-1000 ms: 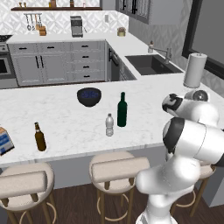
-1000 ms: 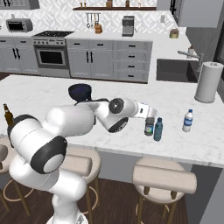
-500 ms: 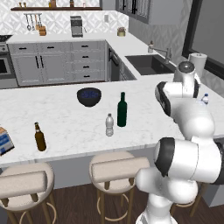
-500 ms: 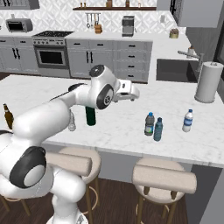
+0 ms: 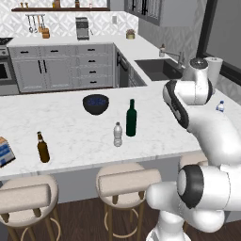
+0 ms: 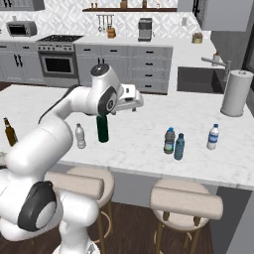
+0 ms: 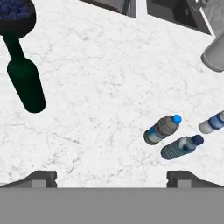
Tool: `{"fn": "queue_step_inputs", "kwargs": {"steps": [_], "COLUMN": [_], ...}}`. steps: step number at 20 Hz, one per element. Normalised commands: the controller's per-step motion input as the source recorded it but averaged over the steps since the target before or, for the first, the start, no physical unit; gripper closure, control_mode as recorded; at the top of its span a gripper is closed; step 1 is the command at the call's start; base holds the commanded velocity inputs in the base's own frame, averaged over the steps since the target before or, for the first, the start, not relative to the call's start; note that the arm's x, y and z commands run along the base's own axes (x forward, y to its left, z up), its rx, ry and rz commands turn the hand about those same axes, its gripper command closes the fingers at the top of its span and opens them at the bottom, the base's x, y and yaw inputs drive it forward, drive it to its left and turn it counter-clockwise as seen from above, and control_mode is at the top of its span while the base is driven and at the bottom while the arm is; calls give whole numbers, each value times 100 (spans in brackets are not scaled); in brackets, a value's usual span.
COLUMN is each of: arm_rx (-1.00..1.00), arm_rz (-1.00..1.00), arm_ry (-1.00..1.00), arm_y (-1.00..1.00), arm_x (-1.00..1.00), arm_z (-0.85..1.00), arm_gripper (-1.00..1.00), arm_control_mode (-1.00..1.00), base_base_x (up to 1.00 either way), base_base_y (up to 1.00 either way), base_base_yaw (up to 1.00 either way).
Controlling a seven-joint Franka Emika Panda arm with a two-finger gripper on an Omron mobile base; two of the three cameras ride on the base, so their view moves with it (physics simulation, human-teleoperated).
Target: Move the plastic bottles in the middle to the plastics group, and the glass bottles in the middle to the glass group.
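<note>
The tall dark green wine bottle [image 5: 131, 118] stands mid-counter, and a small pale clear water bottle [image 5: 117, 134] is just left of it. In the hand view the wine bottle [image 7: 25, 81] is at upper left. Three small water bottles stand on the right part of the counter: two close together [image 6: 169, 141] [image 6: 179, 147] and a blue-capped one [image 6: 213, 137] farther right. The brown beer bottle [image 5: 43, 148] stands far left. My gripper [image 7: 112, 178] hangs open high above the counter between the wine bottle and the right-hand bottles, holding nothing. In the right base view the gripper [image 6: 135, 100] is above the wine bottle [image 6: 102, 130].
A dark bowl [image 5: 96, 103] sits behind the wine bottle. A paper towel roll [image 6: 236, 93] stands at the far right near the sink [image 6: 198, 79]. Stools line the counter's front edge. A blue box [image 5: 5, 153] lies at the left edge.
The arm has lifted away from the pair of bottles on the right and swung up and back toward the counter's middle. All the bottles stayed where they were.
</note>
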Motion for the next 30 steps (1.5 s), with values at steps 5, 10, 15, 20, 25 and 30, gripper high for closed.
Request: {"fn": "queue_step_inputs", "kwargs": {"steps": [5, 10, 15, 20, 25, 30], "arm_rx": [0, 0, 0, 0, 1, 12], "arm_rz": [19, 6, 0, 0, -3, -12], "arm_ry": [0, 3, 7, 12, 18, 14], "arm_y": [100, 100, 100, 100, 81, 2], "arm_x": [-13, 1, 1, 30, 49, 50], "arm_z": [-2, -4, -6, -40, -36, -32], "arm_gripper": [-100, -100, -100, -100, -100, -100], "arm_control_mode": [-100, -100, -100, -100, -100, -100], "base_base_x": [0, 0, 0, 0, 0, 0], "base_base_y": [0, 0, 0, 0, 0, 0], "base_base_yaw": [0, 0, 0, 0, 0, 0]}}
